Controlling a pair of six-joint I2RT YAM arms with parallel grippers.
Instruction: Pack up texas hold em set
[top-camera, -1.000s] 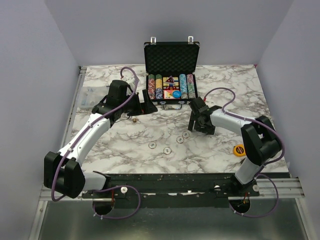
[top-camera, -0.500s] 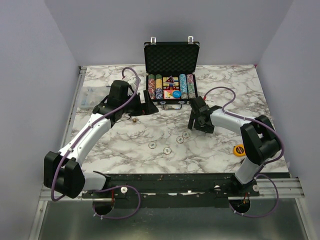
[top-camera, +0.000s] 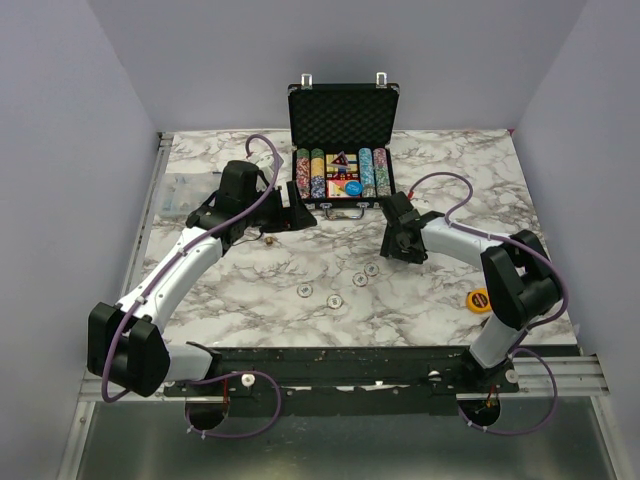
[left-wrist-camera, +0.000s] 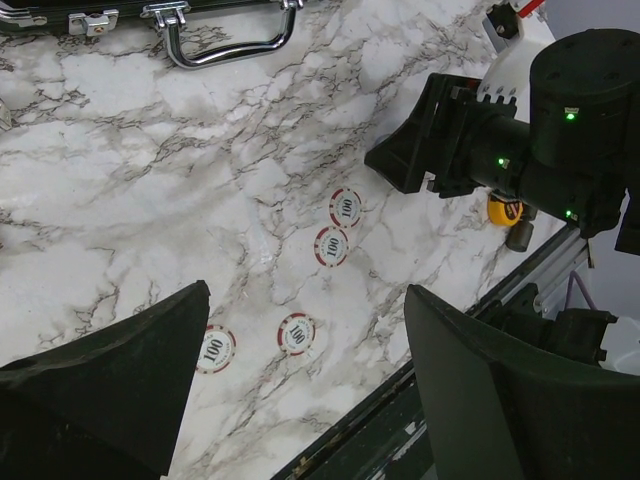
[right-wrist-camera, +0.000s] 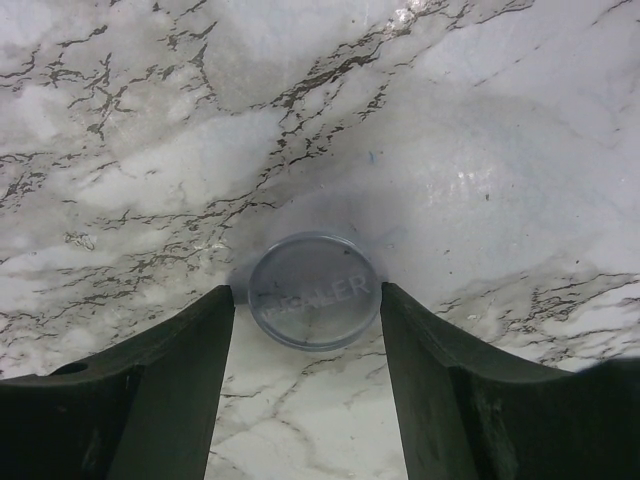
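1. Four loose chips (top-camera: 335, 298) lie on the near half of the table (top-camera: 250, 290).
2. Right gripper (right-wrist-camera: 307, 305), spread, straddles a whitish disc (right-wrist-camera: 313, 290) lying flat, probably the dealer button; close low and evenly on its rim so it cannot skid.
3. Left gripper (left-wrist-camera: 307, 300), spread and empty, hovers near the case (top-camera: 343, 110).
4. The case stands open at the far edge, chip rows (top-camera: 317, 172) inside.

Marble-patterned worktop (top-camera: 250, 280), open black briefcase (top-camera: 343, 112) standing at its far middle, four loose chips (top-camera: 335, 298) lying flat in a staggered row near the centre, pale translucent disc (right-wrist-camera: 313, 290) flat on the marble, yellow-and-black tape measure (top-camera: 480, 299) near the right front edge.
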